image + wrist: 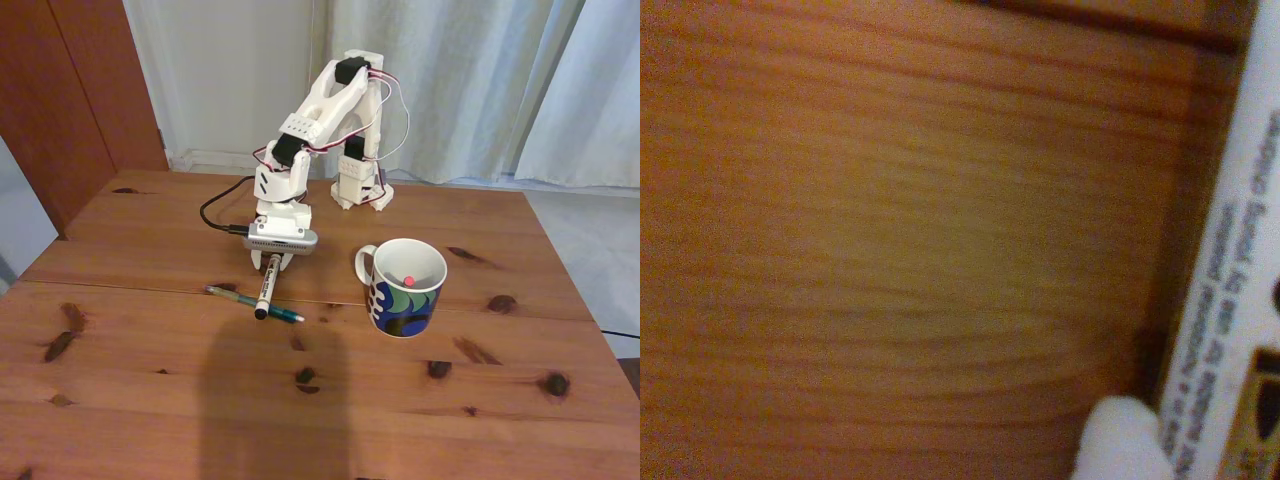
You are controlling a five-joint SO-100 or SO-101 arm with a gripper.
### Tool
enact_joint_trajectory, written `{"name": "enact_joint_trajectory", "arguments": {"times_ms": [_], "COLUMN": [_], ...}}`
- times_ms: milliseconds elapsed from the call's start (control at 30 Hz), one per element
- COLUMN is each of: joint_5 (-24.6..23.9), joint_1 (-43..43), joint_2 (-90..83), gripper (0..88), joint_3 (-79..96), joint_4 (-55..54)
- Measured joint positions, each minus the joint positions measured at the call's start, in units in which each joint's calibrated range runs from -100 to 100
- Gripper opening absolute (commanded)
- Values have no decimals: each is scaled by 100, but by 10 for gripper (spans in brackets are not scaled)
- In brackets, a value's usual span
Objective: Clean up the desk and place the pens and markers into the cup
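My gripper (272,263) is down at the desk (150,390), open, with its fingers straddling the upper end of the white marker (266,288). The marker's black cap points toward the front and lies across the thin teal pen (240,297). In the wrist view the marker's printed barrel (1230,300) runs along the right edge, and one white fingertip (1118,440) touches its left side. The cup (403,290), white inside with blue and green waves outside, stands right of the gripper. A red pen tip (409,278) shows inside it.
The arm's white base (360,185) stands at the back of the desk, in front of pale curtains. A black cable (215,212) loops left of the arm. A seam crosses the desk just in front of the gripper. A dark shadow covers the front middle.
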Motion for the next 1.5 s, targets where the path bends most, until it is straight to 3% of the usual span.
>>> {"name": "enact_joint_trajectory", "arguments": {"times_ms": [233, 367, 733, 933, 1200, 1500], "joint_5": [15, 15, 5, -840, -2178, -2711], "joint_1": [7, 7, 7, -579, -1225, -1907], "joint_2": [0, 0, 0, 17, 17, 8], "gripper": [139, 0, 8, 8, 8, 8], "joint_3": [0, 0, -59, -1096, -1648, -943], "joint_4": [0, 0, 0, -66, -2207, -5068]}}
